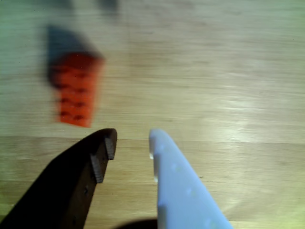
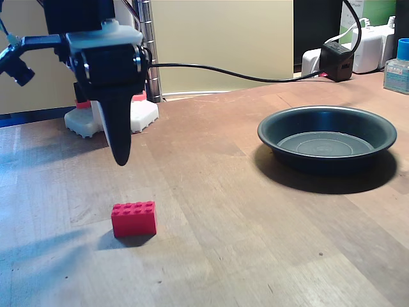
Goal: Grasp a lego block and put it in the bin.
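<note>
A small red lego block lies flat on the wooden table near the front left in the fixed view; the wrist view shows it blurred, up and to the left of the fingertips. My gripper hangs above the table, a little behind the block, pointing down. In the wrist view the gripper is open, with a dark finger on the left, a white finger on the right, and bare wood between them. The bin, a round dark grey pan, sits empty at the right.
The white robot base stands at the back left. A black cable runs along the back to a power block. A bottle with a blue cap stands at the far right edge.
</note>
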Motion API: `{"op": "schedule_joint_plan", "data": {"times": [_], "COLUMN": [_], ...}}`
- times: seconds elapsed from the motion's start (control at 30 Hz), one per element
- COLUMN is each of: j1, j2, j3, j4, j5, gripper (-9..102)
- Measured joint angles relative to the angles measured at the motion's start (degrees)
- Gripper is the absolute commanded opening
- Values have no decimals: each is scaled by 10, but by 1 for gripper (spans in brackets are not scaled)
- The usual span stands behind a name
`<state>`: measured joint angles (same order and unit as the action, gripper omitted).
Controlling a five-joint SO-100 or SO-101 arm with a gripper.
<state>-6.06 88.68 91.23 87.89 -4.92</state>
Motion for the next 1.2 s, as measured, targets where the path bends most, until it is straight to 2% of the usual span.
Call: {"op": "schedule_joint_plan", "data": {"times": [0.2,0.4,0.5,1.0,1.2], "j1": [-16,-13,-14,-15,-15], "j2": [-55,-89,-99,-165,-171], "j3": [-50,-75,-75,-76,-76], "j4": [-2,-4,-4,-23,-23], "j5": [0,-4,-5,-5,-5], "gripper": [4,19,22,21,6]}}
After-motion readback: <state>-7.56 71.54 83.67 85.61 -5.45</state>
